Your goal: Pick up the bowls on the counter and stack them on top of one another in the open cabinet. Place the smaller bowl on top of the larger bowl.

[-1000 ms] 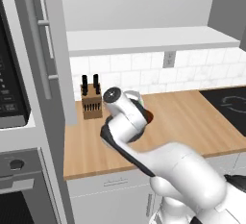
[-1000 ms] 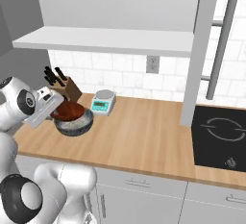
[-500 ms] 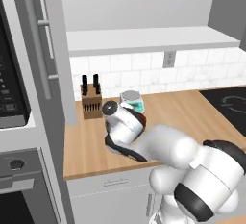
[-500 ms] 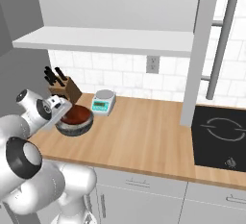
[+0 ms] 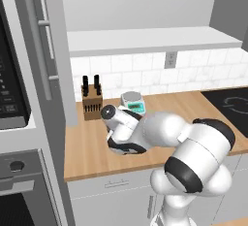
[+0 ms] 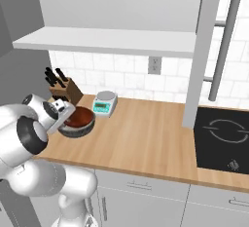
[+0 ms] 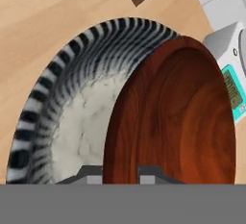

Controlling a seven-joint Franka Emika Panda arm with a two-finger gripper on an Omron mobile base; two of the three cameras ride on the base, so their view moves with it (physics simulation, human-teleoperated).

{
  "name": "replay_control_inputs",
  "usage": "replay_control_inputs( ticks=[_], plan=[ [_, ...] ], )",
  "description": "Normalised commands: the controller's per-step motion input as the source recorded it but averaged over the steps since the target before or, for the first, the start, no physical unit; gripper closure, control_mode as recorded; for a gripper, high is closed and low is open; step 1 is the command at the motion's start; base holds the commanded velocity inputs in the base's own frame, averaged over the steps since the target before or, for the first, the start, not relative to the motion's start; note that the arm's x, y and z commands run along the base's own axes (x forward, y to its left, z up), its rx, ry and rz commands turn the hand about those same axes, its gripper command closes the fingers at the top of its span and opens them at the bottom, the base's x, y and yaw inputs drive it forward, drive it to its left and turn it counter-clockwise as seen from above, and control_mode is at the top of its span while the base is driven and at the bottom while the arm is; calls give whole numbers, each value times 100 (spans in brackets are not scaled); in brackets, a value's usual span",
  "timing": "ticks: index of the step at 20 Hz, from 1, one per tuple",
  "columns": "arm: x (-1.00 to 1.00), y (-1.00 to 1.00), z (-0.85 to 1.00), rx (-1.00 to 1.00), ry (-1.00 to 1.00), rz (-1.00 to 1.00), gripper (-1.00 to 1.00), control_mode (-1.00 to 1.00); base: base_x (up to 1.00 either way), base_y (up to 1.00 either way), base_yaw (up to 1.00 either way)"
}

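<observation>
- The fingers (image 7: 120, 172) sit at the near rim of the reddish wooden bowl (image 7: 178, 117); whether they grip it or stand apart cannot be told.
- The wooden bowl lies tilted inside the larger bowl (image 7: 62, 122), a dark ribbed one with a speckled grey inside, which rests on the wooden bench (image 6: 146, 138).
- From the right base camera, both bowls (image 6: 78, 122) sit between the knife block (image 6: 65, 88) and the kitchen scale (image 6: 103, 102), nearer the bench's front edge.
- The open cabinet's white shelf board (image 6: 112, 41) hangs above the bench.
- A black cooktop (image 6: 223, 138) lies well apart at the right.
</observation>
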Motion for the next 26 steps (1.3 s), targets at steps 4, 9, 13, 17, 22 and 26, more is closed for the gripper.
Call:
replay_control_inputs(
  ticks=[4,9,13,17,22,26],
  plan=[
    [9,4,-3,0,0,-3,-100,-100,0,0,0],
    [-8,0,9,0,-3,-1,-100,-100,0,0,0],
    [-41,0,63,1,-2,-2,-100,-100,0,0,0],
    [-43,0,70,3,0,-1,-100,-100,0,0,0],
    [-42,-5,-10,9,4,0,-100,-100,0,0,0],
    [5,0,-70,9,8,0,-100,-100,0,0,0]
  ],
)
